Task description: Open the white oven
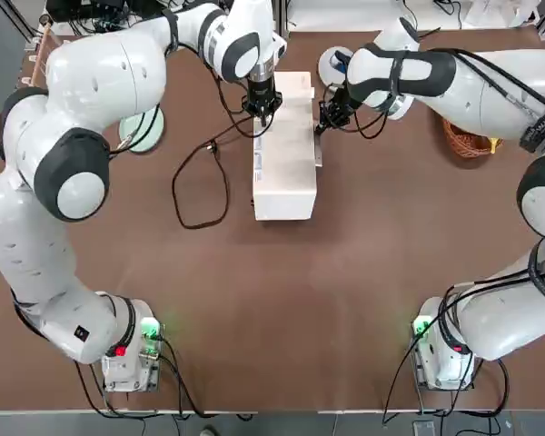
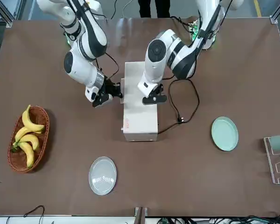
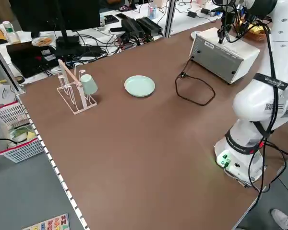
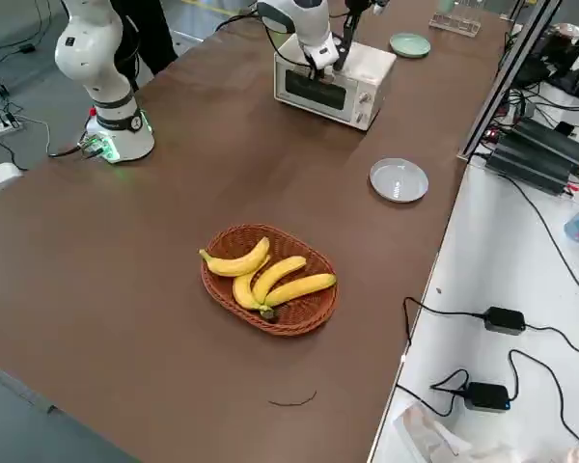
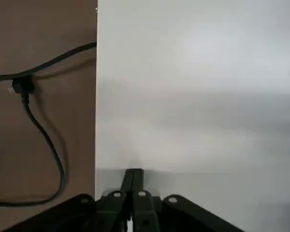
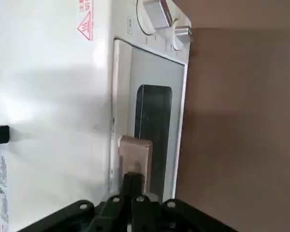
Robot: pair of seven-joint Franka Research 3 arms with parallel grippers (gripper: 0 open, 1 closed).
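Observation:
The white oven point(image 1: 284, 154) sits in the far middle of the table, its glass door point(image 6: 153, 130) facing the robot's right and lying closed against the body. My right gripper point(image 6: 132, 180) is shut, its tips against the beige door handle point(image 6: 134, 151) at the door's upper edge; from overhead the right gripper point(image 1: 322, 125) is at the oven's right side. My left gripper point(image 5: 133, 176) is shut and rests tip-down on the oven's white top, near its left edge. Nothing is held between either pair of fingers.
The oven's black power cord point(image 1: 198, 186) loops on the table to its left. A green plate point(image 2: 224, 133) and a rack with a green cup point(image 3: 81, 88) stand further left. A banana basket point(image 2: 28, 138) and a grey plate point(image 2: 102, 175) lie on the right side.

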